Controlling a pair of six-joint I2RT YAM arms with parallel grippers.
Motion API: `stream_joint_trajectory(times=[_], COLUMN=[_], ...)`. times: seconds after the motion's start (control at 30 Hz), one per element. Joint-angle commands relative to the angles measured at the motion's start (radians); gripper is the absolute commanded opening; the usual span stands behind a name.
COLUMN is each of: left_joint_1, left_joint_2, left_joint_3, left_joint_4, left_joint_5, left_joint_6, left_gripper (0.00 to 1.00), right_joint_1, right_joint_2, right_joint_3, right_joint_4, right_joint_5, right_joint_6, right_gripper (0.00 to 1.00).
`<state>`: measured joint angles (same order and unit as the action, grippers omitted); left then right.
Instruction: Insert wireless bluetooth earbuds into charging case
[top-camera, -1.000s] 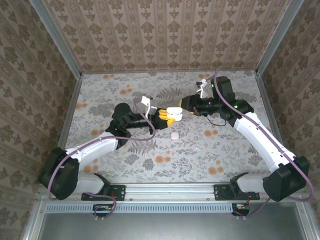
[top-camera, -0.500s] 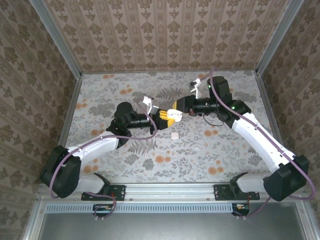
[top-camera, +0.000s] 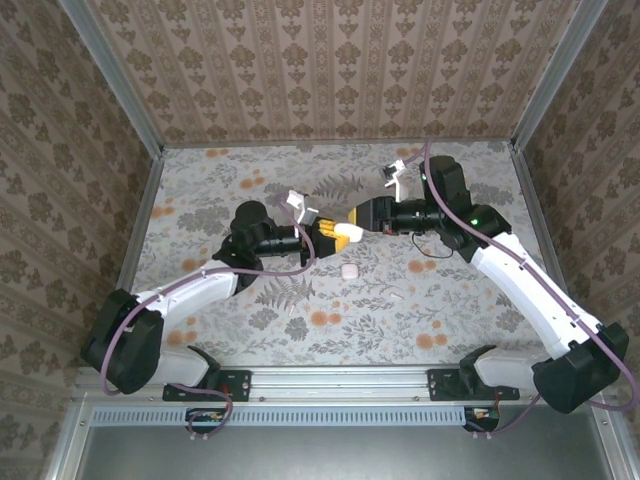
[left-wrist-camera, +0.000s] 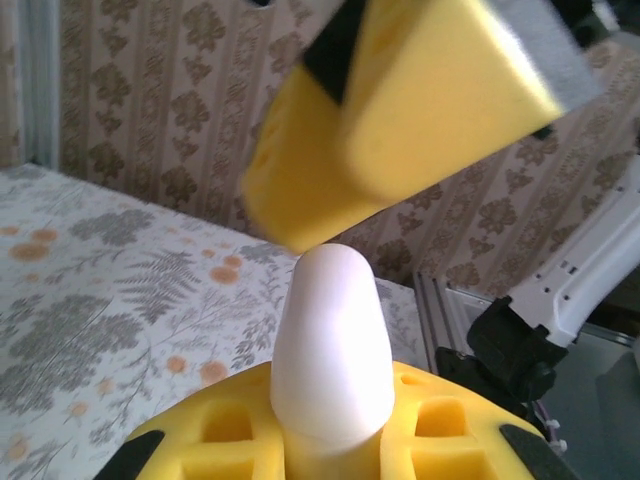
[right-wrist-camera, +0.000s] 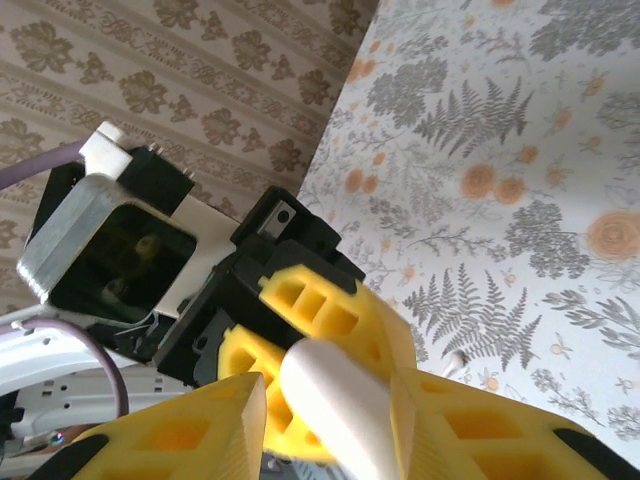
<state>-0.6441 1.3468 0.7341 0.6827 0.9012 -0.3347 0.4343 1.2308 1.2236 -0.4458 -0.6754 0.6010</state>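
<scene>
Left gripper (left-wrist-camera: 330, 445) pinches the slim white plastic charging case just beyond the small white rounded-square piece (top-camera: 349, 270). Right gripper (right-wrist-camera: 330, 425) flanks it, grip indeterminate. Insertion appears not yet done.

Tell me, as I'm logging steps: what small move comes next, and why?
Probably open the right gripper further and back it away from the white case: the left gripper clamps its base, and the right fingers straddle its free end without clearly pinching it.
</scene>
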Motion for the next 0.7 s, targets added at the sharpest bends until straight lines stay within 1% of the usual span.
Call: stream_joint_trajectory(times=[0.0, 0.13, 0.2, 0.27, 0.3, 0.37, 0.43, 0.47, 0.53, 0.6, 0.67], left_joint_1=[0.046, 0.103, 0.134, 0.165, 0.179, 0.226, 0.249, 0.258, 0.272, 0.284, 0.288], left_joint_2=[-0.031, -0.068, -0.071, -0.068, -0.063, -0.045, -0.018, 0.002, 0.043, 0.088, 0.131], left_joint_3=[0.038, 0.031, 0.034, 0.032, 0.027, 0.012, 0.010, 0.018, 0.037, 0.052, 0.057], left_joint_4=[-0.117, -0.281, -0.362, -0.435, -0.448, -0.444, -0.455, -0.474, -0.522, -0.569, -0.584], left_joint_5=[-0.101, -0.156, -0.176, -0.234, -0.251, -0.252, -0.252, -0.252, -0.305, -0.337, -0.341], left_joint_6=[0.036, 0.078, 0.095, 0.094, 0.079, 0.048, 0.029, 0.026, 0.022, 0.021, 0.032], left_gripper=[0.00, 0.00, 0.00, 0.00, 0.00, 0.00, 0.00, 0.00, 0.00, 0.00, 0.01], right_joint_1=[-0.018, -0.039, -0.038, -0.038, -0.038, -0.035, -0.027, -0.016, 0.011, 0.055, 0.105], right_joint_2=[-0.060, -0.078, -0.068, -0.047, -0.036, -0.006, 0.024, 0.042, 0.078, 0.122, 0.183], right_joint_3=[-0.003, -0.028, -0.037, -0.054, -0.065, -0.088, -0.108, -0.113, -0.119, -0.111, -0.101], right_joint_4=[-0.079, -0.142, -0.167, -0.173, -0.170, -0.166, -0.167, -0.169, -0.177, -0.192, -0.207], right_joint_5=[0.097, 0.238, 0.283, 0.298, 0.300, 0.310, 0.336, 0.359, 0.400, 0.451, 0.486], right_joint_6=[-0.035, -0.051, -0.062, -0.061, -0.056, -0.039, -0.032, -0.033, -0.042, -0.056, -0.063], right_gripper=[0.40, 0.42, 0.43, 0.44, 0.44, 0.44, 0.44, 0.44, 0.44, 0.44, 0.45])
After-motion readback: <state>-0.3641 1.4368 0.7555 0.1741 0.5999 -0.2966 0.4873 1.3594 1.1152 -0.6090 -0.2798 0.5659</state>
